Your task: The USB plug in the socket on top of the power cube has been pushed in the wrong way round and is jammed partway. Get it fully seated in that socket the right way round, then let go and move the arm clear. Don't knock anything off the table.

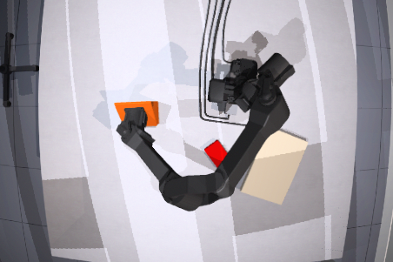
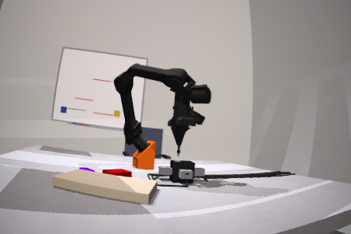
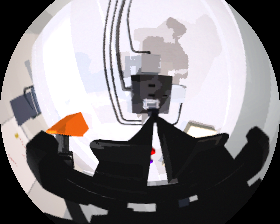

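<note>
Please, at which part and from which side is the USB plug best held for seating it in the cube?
By its upper end, from straight above. The USB plug hangs upright in the shut pincer over the power cube, whose socket faces up, so a top grip leaves the lower end free to enter.
</note>
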Robot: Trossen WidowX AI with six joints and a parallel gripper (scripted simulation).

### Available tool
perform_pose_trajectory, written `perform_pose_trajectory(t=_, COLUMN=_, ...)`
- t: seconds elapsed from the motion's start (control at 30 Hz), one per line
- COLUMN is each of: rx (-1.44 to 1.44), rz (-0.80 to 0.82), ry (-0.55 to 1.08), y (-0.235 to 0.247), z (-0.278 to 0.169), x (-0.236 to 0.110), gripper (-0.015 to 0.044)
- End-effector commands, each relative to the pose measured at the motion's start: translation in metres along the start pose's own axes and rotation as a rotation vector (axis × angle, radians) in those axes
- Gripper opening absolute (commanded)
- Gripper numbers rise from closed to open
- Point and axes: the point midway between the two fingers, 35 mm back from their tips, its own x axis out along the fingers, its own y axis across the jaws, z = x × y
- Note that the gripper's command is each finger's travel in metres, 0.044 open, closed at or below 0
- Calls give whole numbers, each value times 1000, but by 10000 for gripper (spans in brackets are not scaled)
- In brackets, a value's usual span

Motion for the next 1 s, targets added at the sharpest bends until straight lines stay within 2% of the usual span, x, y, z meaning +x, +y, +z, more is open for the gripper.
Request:
perform_pose_trajectory(t=0.0, rx=2, rz=-1, ry=2, y=0, z=0, x=1, gripper=0)
perform_pose_trajectory(t=0.97, rx=11, rz=-1, ry=2, y=0, z=0, x=4, gripper=0)
